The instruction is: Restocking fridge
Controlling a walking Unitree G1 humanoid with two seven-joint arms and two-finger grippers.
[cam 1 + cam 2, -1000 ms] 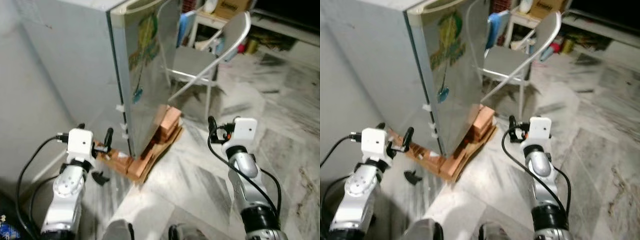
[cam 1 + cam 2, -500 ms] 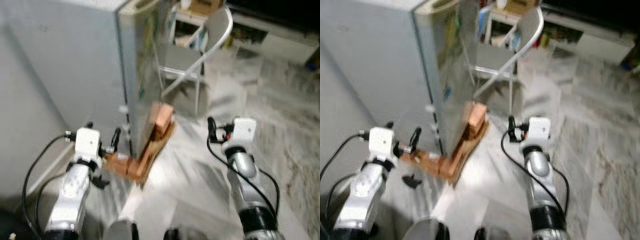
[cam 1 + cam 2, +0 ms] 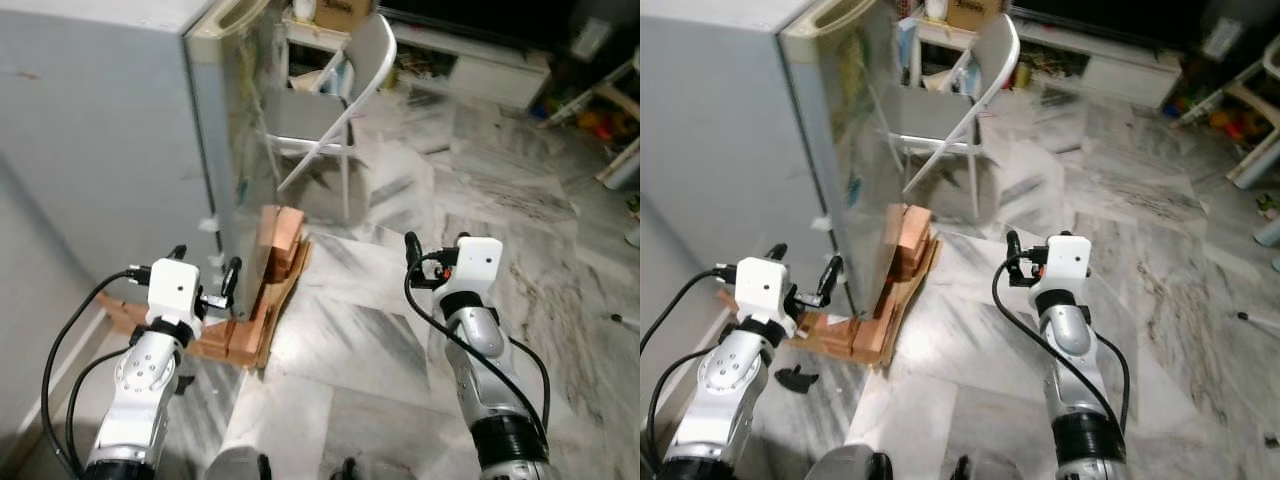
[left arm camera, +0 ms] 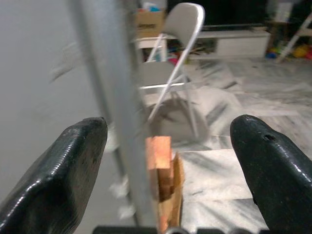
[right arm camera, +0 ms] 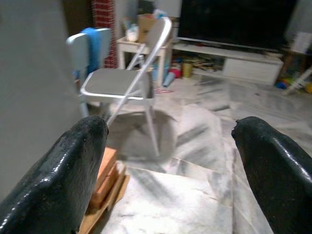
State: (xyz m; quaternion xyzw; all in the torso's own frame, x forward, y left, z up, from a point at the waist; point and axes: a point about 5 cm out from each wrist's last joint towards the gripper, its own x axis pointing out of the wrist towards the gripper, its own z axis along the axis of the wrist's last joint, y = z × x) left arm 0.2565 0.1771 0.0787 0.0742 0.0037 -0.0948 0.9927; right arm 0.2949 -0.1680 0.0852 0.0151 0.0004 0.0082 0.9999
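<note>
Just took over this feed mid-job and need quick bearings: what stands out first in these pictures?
The tall grey fridge fills the robot's left side, door shut, propped on orange bricks and a wooden board. Behind it stands a grey folding chair on the marble floor. Both hands are raised, open and holding nothing: the left hand beside the fridge's corner, the right hand over bare floor.

One grey fridge point(image 3: 120, 130) stood shut, one grey folding chair point(image 3: 330, 100) beside it, one stack of wooden blocks point(image 3: 275, 235) under its base, two grippers, left point(image 3: 205, 270) and right point(image 3: 410, 245), both spread apart.
</note>
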